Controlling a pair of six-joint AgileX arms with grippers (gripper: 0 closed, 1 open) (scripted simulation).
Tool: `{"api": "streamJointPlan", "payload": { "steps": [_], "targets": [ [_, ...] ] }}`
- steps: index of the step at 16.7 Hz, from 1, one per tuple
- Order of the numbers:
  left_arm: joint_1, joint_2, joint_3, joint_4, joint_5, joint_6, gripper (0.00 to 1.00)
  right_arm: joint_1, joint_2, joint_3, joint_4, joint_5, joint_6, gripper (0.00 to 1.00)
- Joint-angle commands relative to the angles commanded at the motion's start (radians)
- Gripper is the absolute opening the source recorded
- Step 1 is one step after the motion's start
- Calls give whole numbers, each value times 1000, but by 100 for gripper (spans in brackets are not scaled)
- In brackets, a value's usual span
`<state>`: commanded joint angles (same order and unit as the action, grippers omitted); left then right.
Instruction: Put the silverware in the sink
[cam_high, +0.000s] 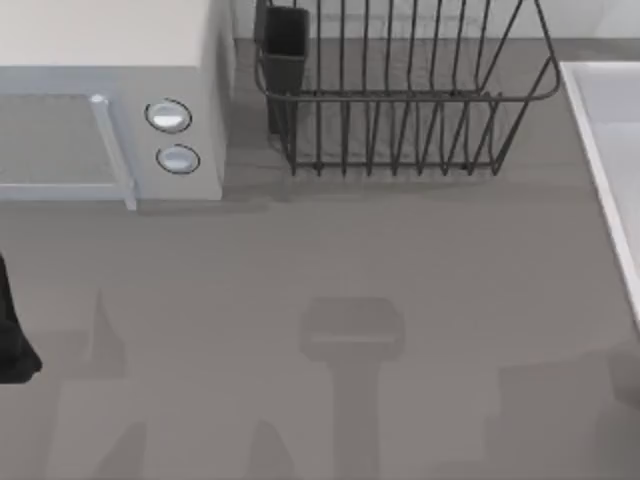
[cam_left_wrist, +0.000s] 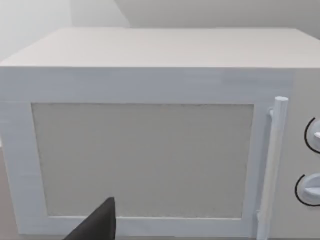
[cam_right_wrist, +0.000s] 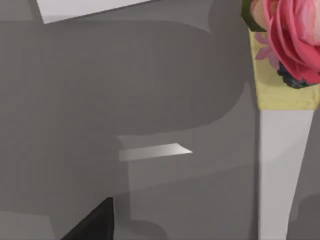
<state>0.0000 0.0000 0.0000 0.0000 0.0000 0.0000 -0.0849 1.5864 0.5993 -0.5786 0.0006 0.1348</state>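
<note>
Sitting at the table's right edge: sink (cam_high: 612, 150).

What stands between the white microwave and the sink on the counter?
In the top view, the dark wire dish rack stands between the microwave and the sink, with bare counter in front.

White box appliance with two round knobs (cam_high: 110, 120) sits at the table's (cam_high: 300, 260) back left. Dark wire dish rack (cam_high: 400, 100) just right of it, back centre, with a dark rectangular cup (cam_high: 285, 40) in its left end. Pale rectangular sink (cam_high: 610, 150) at the right edge, right of the rack. Left arm's dark link (cam_high: 12, 330) at the left edge, in front of the appliance.
</note>
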Motion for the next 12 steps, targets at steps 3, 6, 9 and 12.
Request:
{"api": "streamJointPlan", "payload": {
  "steps": [3,6,9,12],
  "targets": [
    [0,0,0,0,0,0,100,0,0,0,0,0,0,0],
    [0,0,0,0,0,0,100,1,-74,38,-80,4,-2,0],
    [0,0,0,0,0,0,100,-1,-89,71,-120,4,-1,0],
    [0,0,0,0,0,0,100,-1,-127,148,-245,5,-3,0]
  ]
}}
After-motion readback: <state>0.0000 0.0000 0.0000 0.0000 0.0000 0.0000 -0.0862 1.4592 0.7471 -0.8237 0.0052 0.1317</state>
